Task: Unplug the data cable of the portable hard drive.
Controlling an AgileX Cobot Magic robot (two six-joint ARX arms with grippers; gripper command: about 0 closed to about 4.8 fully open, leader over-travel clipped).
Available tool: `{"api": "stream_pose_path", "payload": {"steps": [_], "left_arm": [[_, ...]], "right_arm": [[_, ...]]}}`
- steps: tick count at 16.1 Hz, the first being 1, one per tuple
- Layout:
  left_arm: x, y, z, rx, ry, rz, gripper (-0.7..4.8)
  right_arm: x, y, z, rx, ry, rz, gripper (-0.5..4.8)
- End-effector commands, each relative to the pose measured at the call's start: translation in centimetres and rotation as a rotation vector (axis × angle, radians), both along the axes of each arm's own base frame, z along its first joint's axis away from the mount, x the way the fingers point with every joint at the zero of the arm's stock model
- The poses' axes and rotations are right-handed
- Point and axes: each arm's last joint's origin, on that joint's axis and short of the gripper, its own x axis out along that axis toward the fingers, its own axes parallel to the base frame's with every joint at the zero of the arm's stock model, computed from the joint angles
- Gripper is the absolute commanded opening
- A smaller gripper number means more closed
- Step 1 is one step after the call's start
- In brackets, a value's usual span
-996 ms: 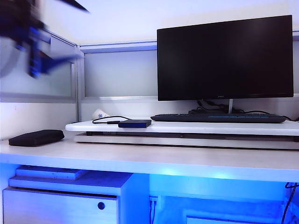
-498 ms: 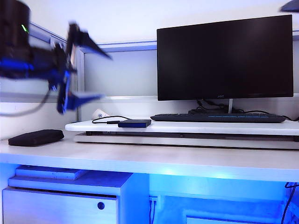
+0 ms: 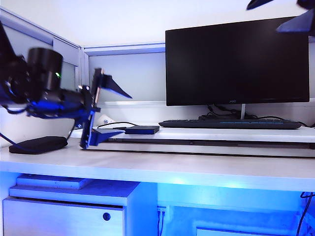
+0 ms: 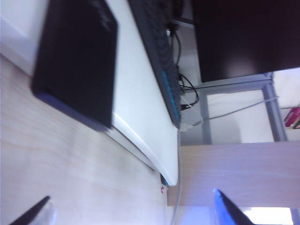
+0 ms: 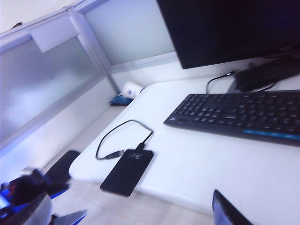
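The portable hard drive (image 3: 141, 130) is a small flat black box lying on the white raised board (image 3: 206, 133), left of the keyboard. Its data cable (image 3: 114, 125) loops out to the left, and its small plug sits in the drive's end (image 5: 139, 149). My left gripper (image 3: 110, 109) hangs open just left of the drive, one finger above and one below board level, nothing between them. In the left wrist view the drive (image 4: 77, 61) fills the near field ahead of the open left gripper (image 4: 133, 213). My right gripper (image 3: 278, 14) is open, high at the upper right, looking down on the drive (image 5: 127, 172) and cable (image 5: 115, 140).
A black keyboard (image 3: 229, 124) and a dark monitor (image 3: 236, 61) stand on the board, thicker cords behind them. A black fabric pouch (image 3: 38, 144) lies on the desk (image 3: 172, 164) at the left. Grey partition panels (image 3: 123, 76) close the back and left side.
My left arm has swung down and to the right, from high at the left to just beside the drive. The right gripper's fingers have come into view at the top right.
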Motion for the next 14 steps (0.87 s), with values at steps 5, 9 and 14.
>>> {"api": "stream_pose_path", "payload": {"steps": [5,9,14], "left_arm": [[2.8,-0.7,-1.0,0.000,0.006,0.002,4.79],[4.1,-1.0,-1.7,0.002,0.012,0.004,4.79],[6.2,-1.4,-2.1,0.004,0.016,0.017,4.79]], "right_arm": [[1.7,0.2,-0.3,-0.002,-0.011,0.001,4.40],[3.1,0.3,-0.2,-0.003,0.003,0.010,4.40],[4.2,0.4,0.4,-0.003,-0.005,0.010,4.40]]}}
